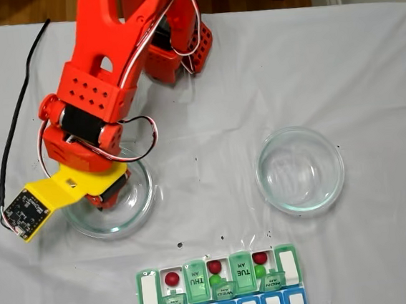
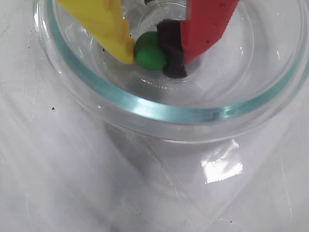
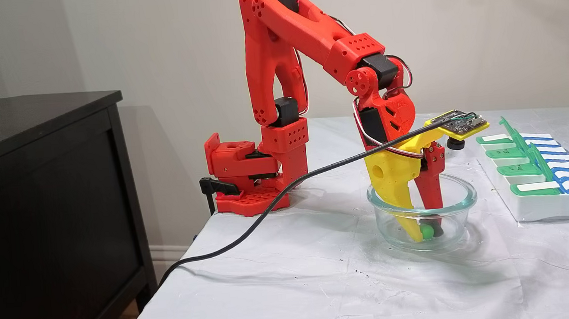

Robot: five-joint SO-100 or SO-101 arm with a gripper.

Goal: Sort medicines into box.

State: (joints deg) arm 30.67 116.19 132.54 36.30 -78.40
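In the fixed view from above, the round clear glass dish [image 1: 111, 204] on the left sits on the white cloth-covered table [image 1: 368, 71], and the red robot arm [image 1: 108, 67] reaches down into it. The gripper [image 2: 152, 53] has one yellow finger [image 2: 108, 29] and one red finger with a black pad [image 2: 203, 26], and in the wrist view the two fingers are squeezed on a small bright green ball [image 2: 150, 50], which is touching both of them, low inside the dish (whether it rests on the glass bottom is hard to tell). The fixed view from the side shows the same green ball [image 3: 426, 231] between the finger tips inside that dish [image 3: 421, 220]. To the right of the left dish, well apart from it, stands a second round clear glass dish [image 1: 300, 169]. Below and between the two dishes lies the flat pill box [image 1: 219, 280] with green day-labelled lids and a blue row under it. In its open cells, going left to right, sit a red ball [image 1: 172, 278], then a red ball [image 1: 214, 266] with a green ball [image 1: 215, 281] just under it, then a red ball [image 1: 260, 258] with a green ball [image 1: 260, 270] just under it.
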